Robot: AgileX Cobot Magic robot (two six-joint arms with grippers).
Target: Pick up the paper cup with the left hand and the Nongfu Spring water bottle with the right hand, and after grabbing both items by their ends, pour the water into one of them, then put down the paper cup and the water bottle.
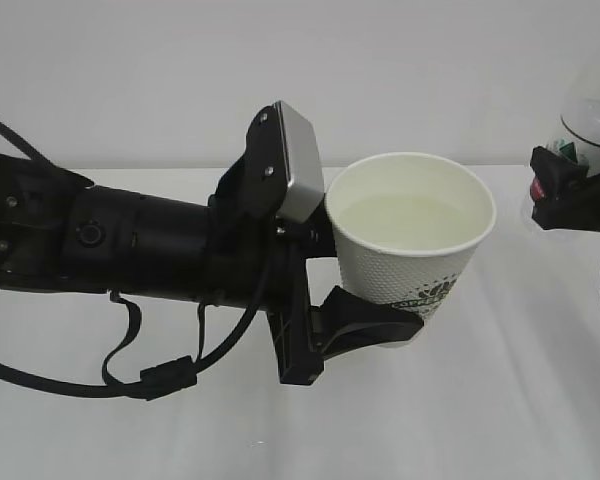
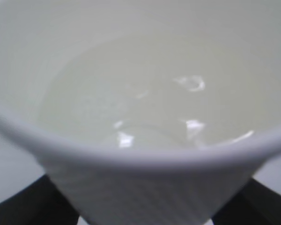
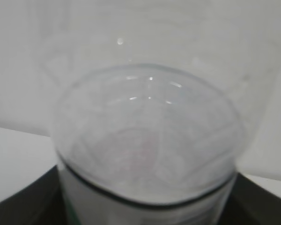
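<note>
now the black left hand [image 1: 375, 325] pinches the white bumpy paper cup [image 1: 410, 265] holding pale water [image 1: 405, 222]; the black right hand [image 1: 565, 190] pinches the clear plastic water bottle [image 1: 590, 120].

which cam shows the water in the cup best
The left wrist view: the water fills the frame inside the paper cup, with glints on its surface. The exterior view shows it smaller, a pale pool below the rim. The right wrist view shows only the bottle, not the cup.

bottle [image 1: 592, 125] cut by right edge | cup [image 2: 145, 187] base blurred, cropped
</note>
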